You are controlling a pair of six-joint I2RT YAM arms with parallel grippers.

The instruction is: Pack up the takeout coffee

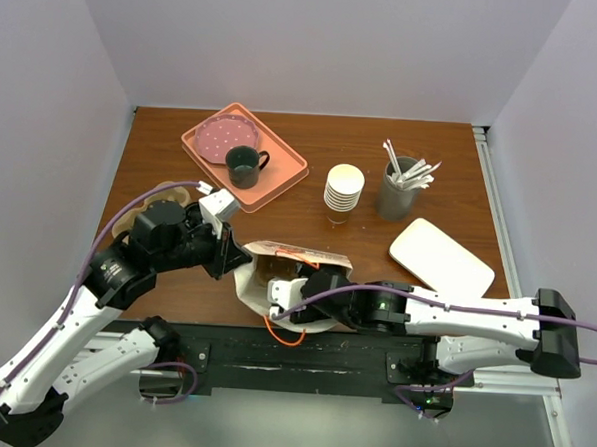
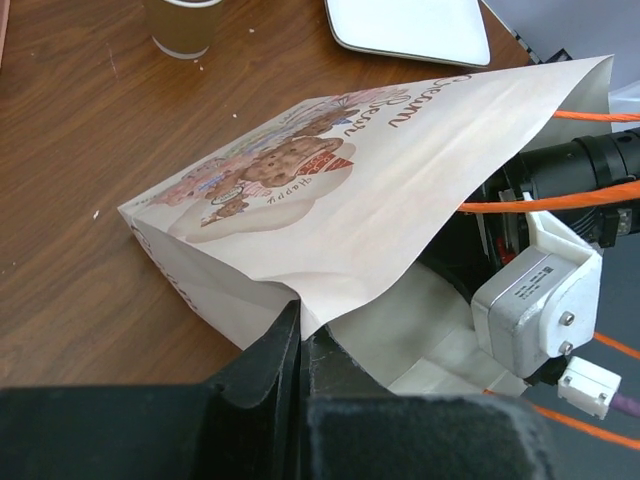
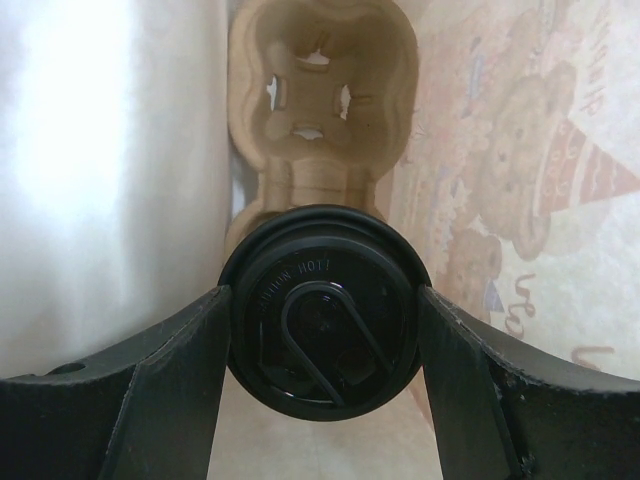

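1. The takeout coffee [image 3: 322, 312] sits squarely between the two fingers of the right pincer [image 3: 322, 296]. Both dark fingers [image 3: 180, 360] press against the sides of its lid, so the pincer stands wide but is clamped on the cup.
2. We see the cup only from above. It shows a round, glossy black plastic sip lid with raised lettering and a teardrop-shaped tab, and the lid hides the body beneath.
3. Cup and pincer are inside the paper bag [image 1: 286, 268], which stands upright on the table [image 1: 430, 190]. In the top view the right arm reaches into the bag's mouth, and the cup itself is hidden there.
4. Just beyond the cup, deeper in the bag, lies a pulp carrier [image 3: 320, 100]. It is tan moulded fibre, matte and rough, with a rounded well pierced by small cut-outs. We cannot tell whether the cup rests in a nearer well.
5. The bag is thin, smooth white paper. Its outer face is printed with bears in browns and pinks, and the print shows faintly through the inner wall. Orange cord handles [image 2: 600, 115] trail from its mouth.
6. The left pincer [image 2: 302, 328] is pinched closed on the edge of the bag's mouth.
7. The table is brown with a wood grain.
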